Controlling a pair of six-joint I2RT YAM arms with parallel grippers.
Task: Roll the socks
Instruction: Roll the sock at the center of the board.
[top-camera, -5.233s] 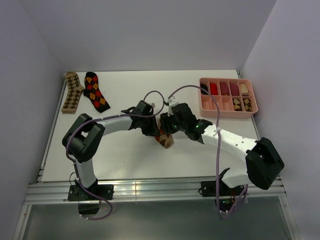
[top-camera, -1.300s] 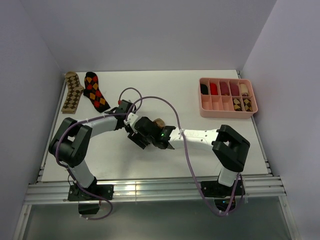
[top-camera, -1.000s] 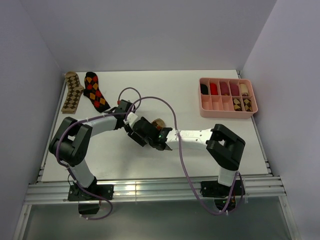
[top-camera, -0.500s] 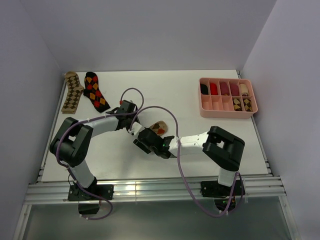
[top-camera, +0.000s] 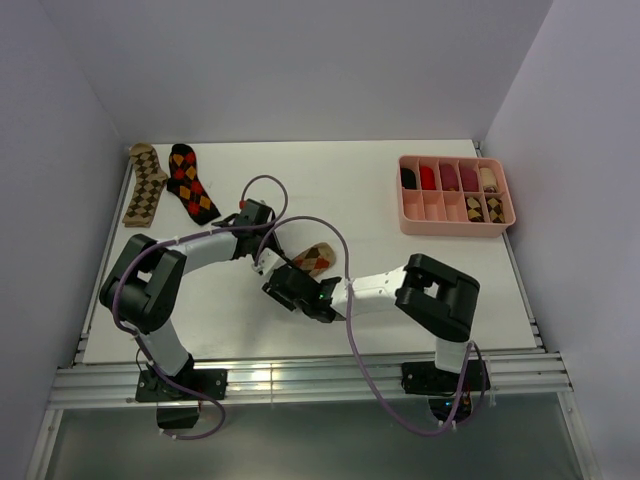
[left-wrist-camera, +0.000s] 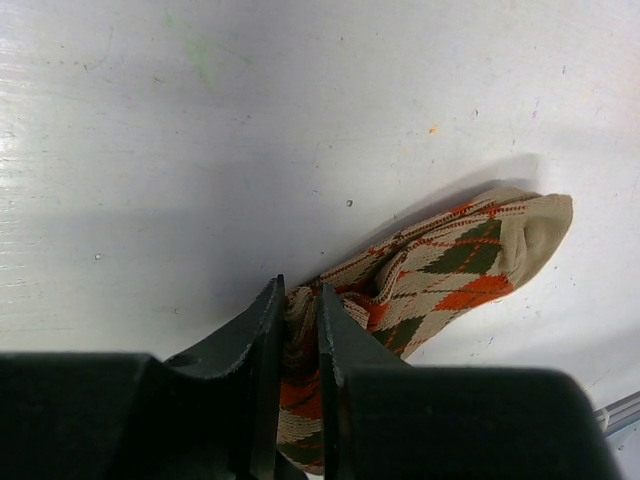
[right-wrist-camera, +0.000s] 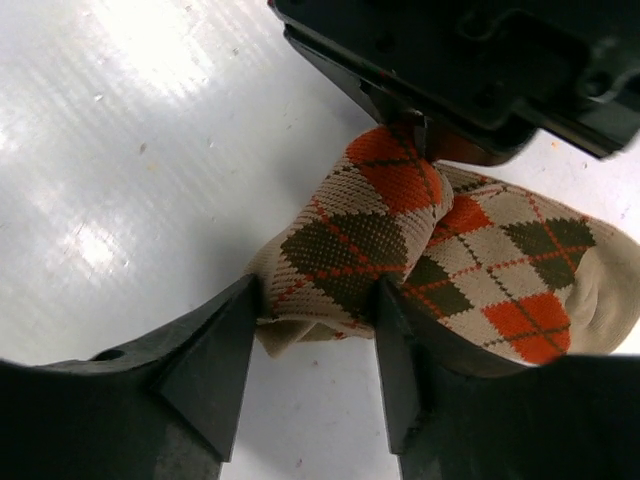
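Observation:
The beige-brown-orange argyle sock lies mid-table, partly folded over at its cuff end, with the toe stretched out flat. My left gripper is shut on the cuff edge. My right gripper has both fingers pressed against the sides of the folded part, with the left gripper's black jaws just beyond it. The tan-brown-cream sock and the black-red-orange sock lie flat at the far left corner.
A pink compartment tray at the far right holds plain rolled socks in black, red, pink and cream, plus rolled argyle ones. Both forearms cross the middle of the table, and cables loop above them. Walls stand close on the left, back and right.
Both grippers have shifted left, the right one also toward the near side. The sock, partly hidden by the right gripper a second ago, is now in fuller view, with its toe lying flat.

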